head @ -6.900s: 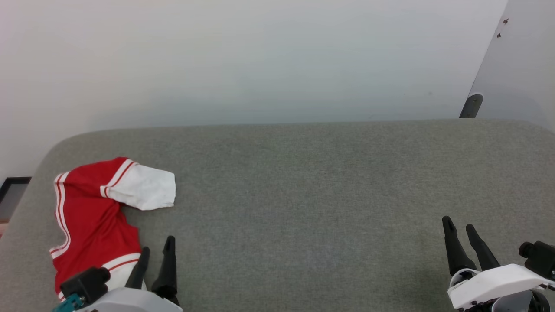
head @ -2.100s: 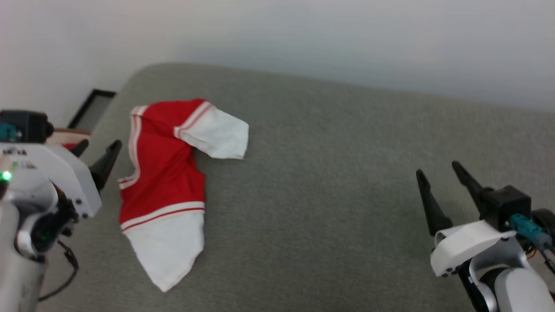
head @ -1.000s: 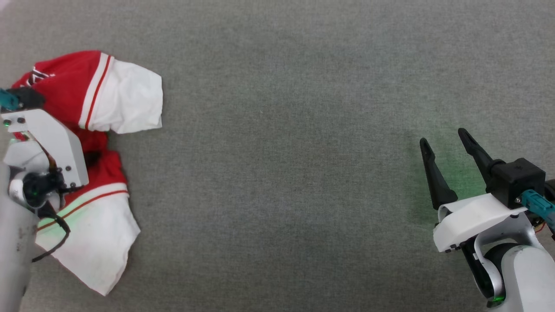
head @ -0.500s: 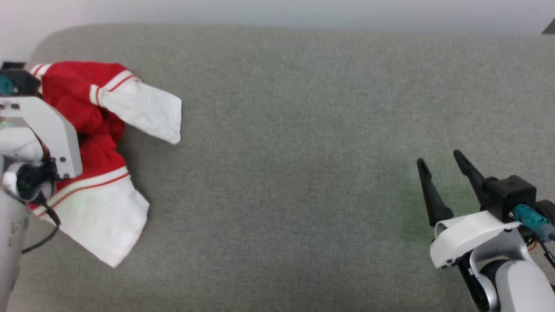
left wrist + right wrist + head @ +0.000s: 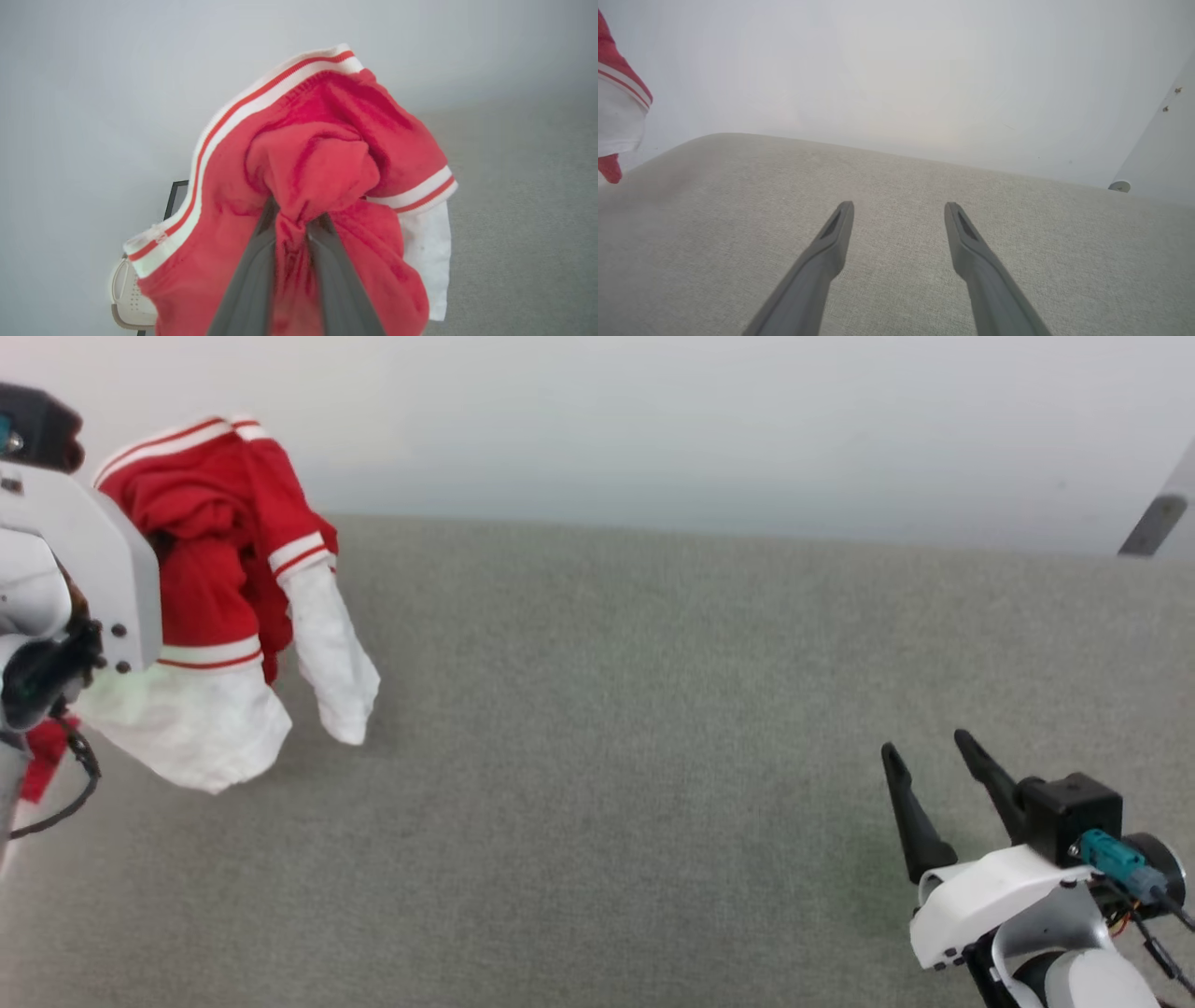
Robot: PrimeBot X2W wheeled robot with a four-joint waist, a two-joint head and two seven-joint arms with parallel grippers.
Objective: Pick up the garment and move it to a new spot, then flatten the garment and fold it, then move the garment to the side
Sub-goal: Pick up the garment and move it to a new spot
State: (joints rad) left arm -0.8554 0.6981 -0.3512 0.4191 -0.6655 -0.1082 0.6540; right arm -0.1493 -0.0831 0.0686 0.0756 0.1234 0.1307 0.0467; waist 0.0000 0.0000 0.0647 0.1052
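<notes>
The garment [image 5: 215, 569], a red jersey with white sleeves and striped trim, hangs bunched in the air at the far left above the grey padded surface [image 5: 607, 756]. Its white sleeves dangle down. In the left wrist view my left gripper [image 5: 292, 219] is shut on a pinched fold of the garment's [image 5: 327, 154] red cloth. In the head view the pale left wrist housing [image 5: 65, 569] hides those fingers. My right gripper [image 5: 924, 747] stands open and empty low at the right, well above the surface. From the right wrist, the open right gripper [image 5: 899, 207] points along the surface, and the garment [image 5: 616, 107] shows at the left edge.
A pale wall rises behind the surface's far edge. A grey slanted panel with a dark foot [image 5: 1153, 523] stands at the back right. Beyond the surface's left end, a black frame [image 5: 170, 205] and a white perforated object [image 5: 128, 298] sit on the floor.
My left gripper has shut on the garment and lifted it off the surface, so it now hangs bunched. The head camera has tilted up. The right gripper stayed open.
</notes>
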